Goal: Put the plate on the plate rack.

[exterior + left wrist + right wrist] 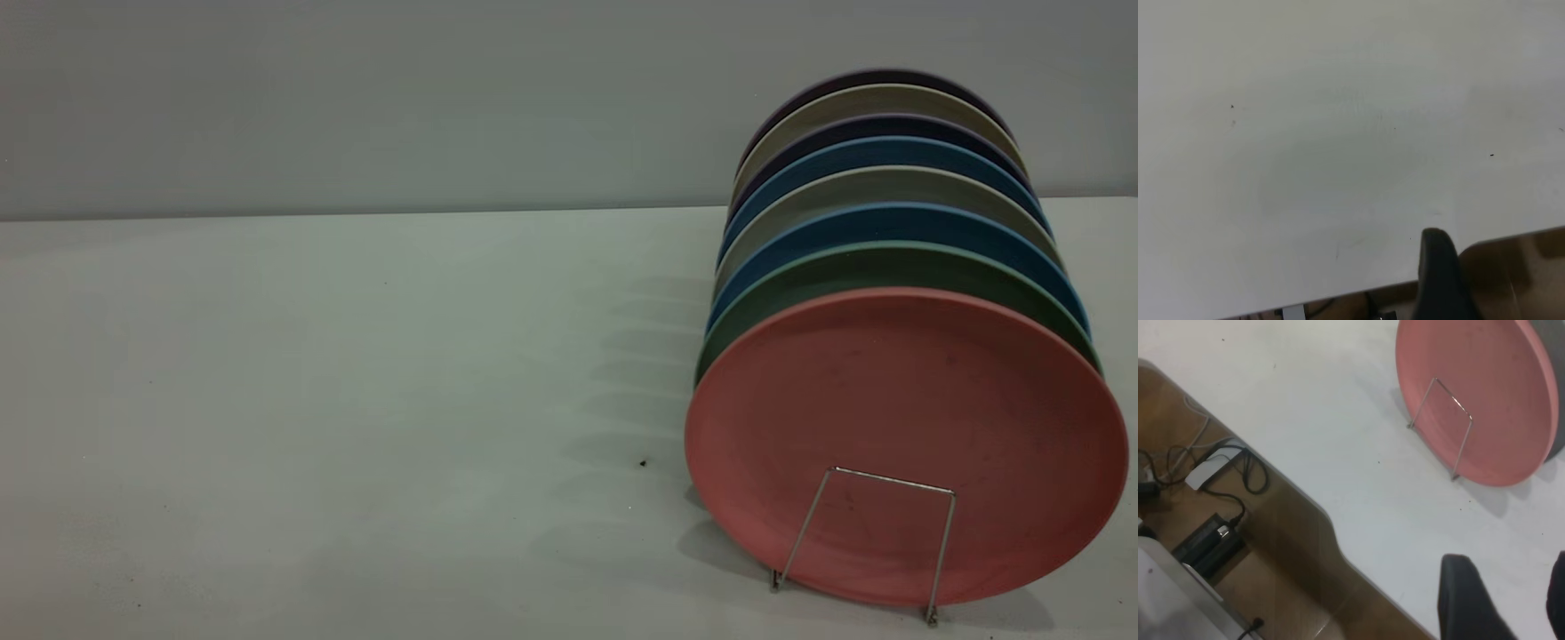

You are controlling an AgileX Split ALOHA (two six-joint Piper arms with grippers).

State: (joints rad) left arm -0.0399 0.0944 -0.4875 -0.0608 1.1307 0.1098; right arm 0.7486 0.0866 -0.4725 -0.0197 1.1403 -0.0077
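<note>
Left wrist view: a bare, pale tabletop (pixel 1338 133) carrying a few tiny dark specks fills most of the frame, its edge running diagonally above a brown floor (pixel 1511 260), with one dark finger (pixel 1441 277) of the left gripper projecting over that edge.

Only matte black fingers show: one rounded, blunt-tipped finger of the left gripper (pixel 1441 277), and two broad, smooth fingers (pixel 1465 600) of the right gripper (pixel 1511 600), plain and unmarked, without visible screws or cables.
</note>
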